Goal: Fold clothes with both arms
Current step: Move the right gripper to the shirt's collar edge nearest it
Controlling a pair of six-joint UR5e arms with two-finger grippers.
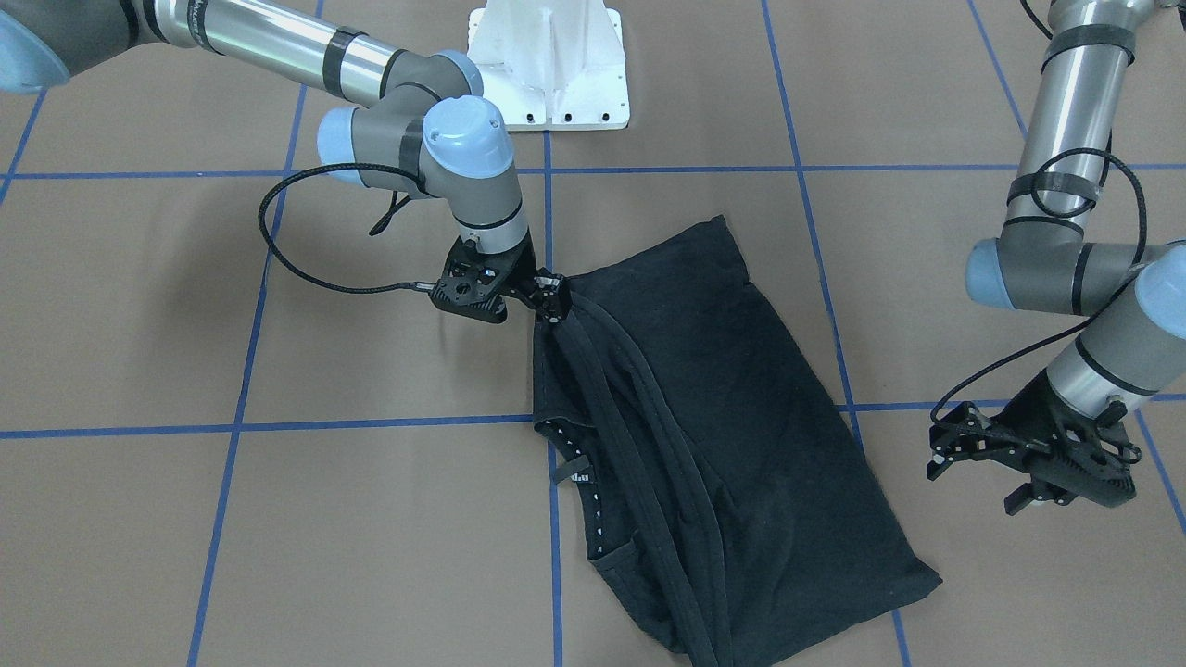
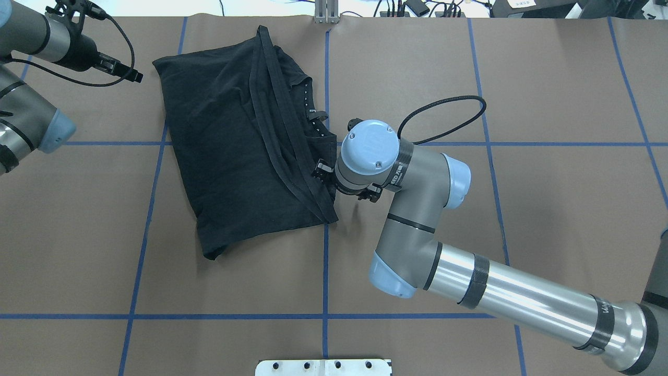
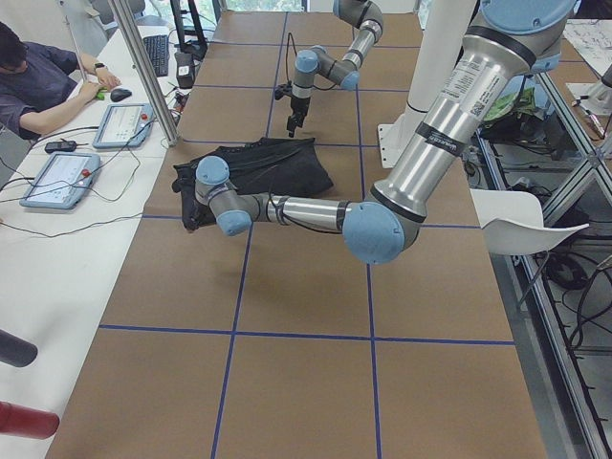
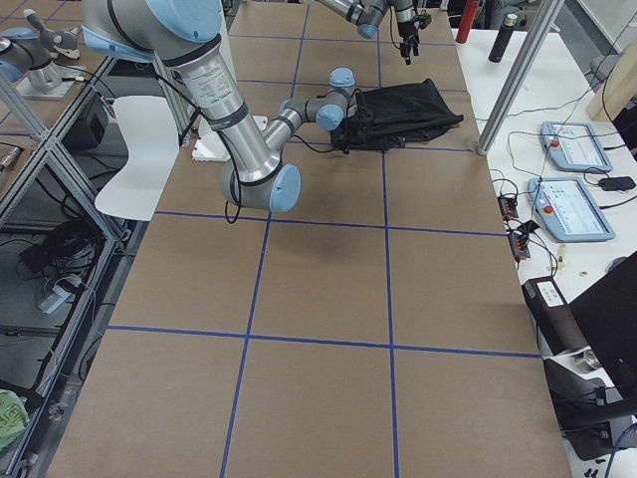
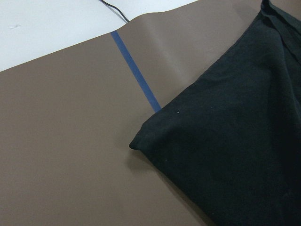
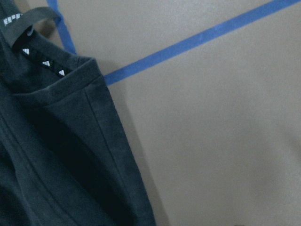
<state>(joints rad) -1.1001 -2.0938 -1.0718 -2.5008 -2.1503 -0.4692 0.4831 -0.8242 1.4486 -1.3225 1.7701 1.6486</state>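
Note:
The black T-shirt lies folded lengthwise on the brown table, its hem bands running along one side; it also shows in the overhead view. Its chest graphic is hidden. Small white collar marks show. My right gripper is low at the shirt's edge near a corner and is still wide open, starting to close. It shows small under the wrist in the overhead view. My left gripper is open and empty, hovering beside the shirt's opposite side. The left wrist view shows a shirt corner.
The white pedestal base stands at the robot's side of the table. Blue tape lines grid the brown surface. An operator sits at a side desk with control tablets. Cables lie past the table's far edge.

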